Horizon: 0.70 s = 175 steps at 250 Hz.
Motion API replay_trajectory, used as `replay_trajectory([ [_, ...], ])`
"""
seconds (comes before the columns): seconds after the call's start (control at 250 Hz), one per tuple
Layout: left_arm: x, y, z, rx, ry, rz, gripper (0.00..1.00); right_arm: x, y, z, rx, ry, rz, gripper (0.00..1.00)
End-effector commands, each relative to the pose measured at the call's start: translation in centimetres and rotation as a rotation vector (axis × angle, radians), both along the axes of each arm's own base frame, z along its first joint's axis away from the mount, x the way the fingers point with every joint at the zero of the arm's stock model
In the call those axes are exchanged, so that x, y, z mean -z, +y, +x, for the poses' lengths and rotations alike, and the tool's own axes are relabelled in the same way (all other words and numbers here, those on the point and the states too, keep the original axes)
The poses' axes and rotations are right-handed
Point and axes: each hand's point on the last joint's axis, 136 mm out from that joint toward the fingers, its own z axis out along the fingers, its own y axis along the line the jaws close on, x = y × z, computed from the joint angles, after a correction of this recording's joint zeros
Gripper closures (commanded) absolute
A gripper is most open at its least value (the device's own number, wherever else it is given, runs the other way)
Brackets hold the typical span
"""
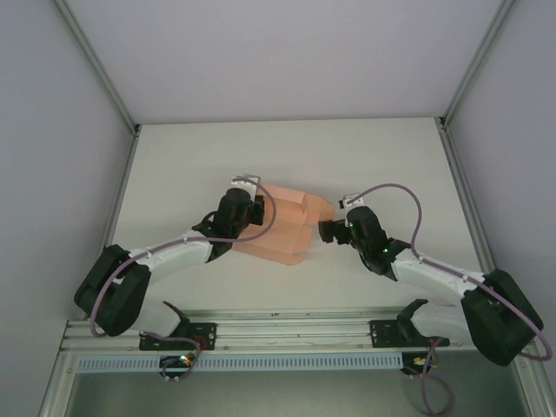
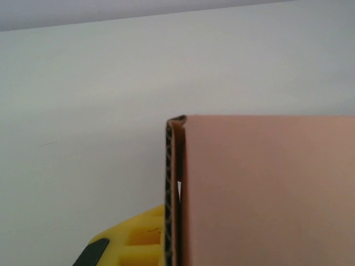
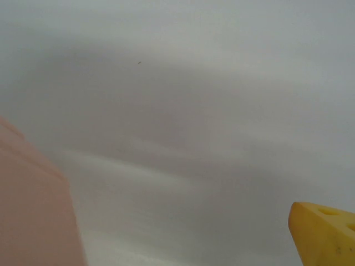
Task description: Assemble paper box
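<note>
While left gripper pinches paper box, right gripper wide open

**so the paper box is corrugated card**

Face looks matt and smooth, and you can see fluted layers along the cut edge. The claw fingers are yellow plastic with a dull finish. The white surface looks matt too.

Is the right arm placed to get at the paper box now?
Probably yes: the open right claw sits just beside the paper box, at its right edge, with nothing between them.
</note>
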Motion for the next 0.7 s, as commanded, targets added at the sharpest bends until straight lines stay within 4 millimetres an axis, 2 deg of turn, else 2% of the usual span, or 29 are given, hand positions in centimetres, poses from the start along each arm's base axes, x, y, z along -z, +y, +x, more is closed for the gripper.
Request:
replay_trajectory([
  [0.0,-2.1,-0.8,0.1,0.031,-0.034,-0.042,1.00,-4.0,2.2,2.9,-0.019,-0.127,0.095,0.00],
  [0.116,-1.7,-1.1,0.1,0.040,-0.024,-0.036,1.00,-4.8,4.5,3.7,-0.096,-0.148,0.128,0.00],
  [0.24,-1.6,-1.3,0.2,0.042,-0.017,-0.048,1.00,-4.6,6.6,4.2,-0.154,-0.129,0.136,0.00],
  [0.264,-1.7,-1.4,0.2,0.041,-0.017,-0.053,1.00,-3.6,7.0,4.3,-0.160,-0.107,0.124,0.00],
  [0.339,-1.7,-1.5,0.3,0.042,-0.016,-0.056,1.00,-3.0,7.8,4.5,-0.167,-0.099,0.106,0.00],
  [0.555,-1.6,-1.0,0.3,0.019,-0.016,-0.045,1.00,-2.8,7.7,4.7,-0.116,-0.106,0.094,0.00],
  [0.651,-1.4,-0.3,0.5,-0.014,-0.021,-0.018,1.00,-3.3,6.8,3.8,-0.103,-0.095,0.085,0.00],
  [0.679,-1.4,0.0,0.6,-0.024,-0.022,-0.011,1.00,-2.9,6.5,3.4,-0.102,-0.078,0.074,0.00],
  [0.695,-1.4,0.1,0.6,-0.029,-0.021,-0.008,1.00,-3.8,6.3,3.1,-0.106,-0.092,0.083,0.00],
])
